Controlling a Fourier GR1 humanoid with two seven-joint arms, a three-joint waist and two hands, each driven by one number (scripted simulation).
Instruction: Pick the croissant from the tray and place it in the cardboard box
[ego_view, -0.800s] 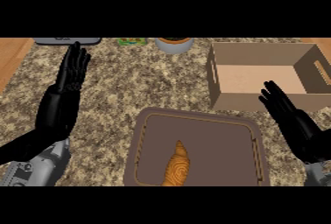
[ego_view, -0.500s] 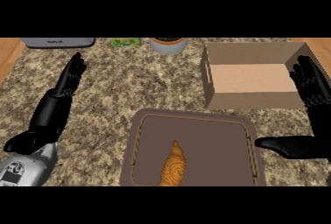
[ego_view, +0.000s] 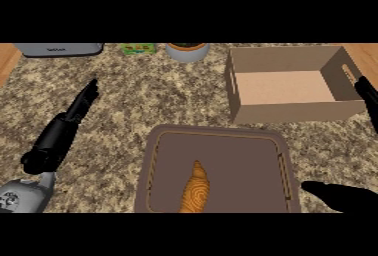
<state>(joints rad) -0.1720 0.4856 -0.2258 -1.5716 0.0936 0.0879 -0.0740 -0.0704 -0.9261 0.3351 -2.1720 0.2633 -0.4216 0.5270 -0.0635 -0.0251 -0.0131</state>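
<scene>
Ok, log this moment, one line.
croissant: lying in tray | left hand: open, left of tray | right hand: open, beside cardboard box

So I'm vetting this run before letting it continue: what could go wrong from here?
1. The right hand shows at the view's edge right beside the cardboard box; swinging inward could knock it.
2. The croissant lies inside the tray, so fingers might catch the raised rim and shift the tray.
3. The box's walls stand tall; a low carry could hit the front wall.
</scene>
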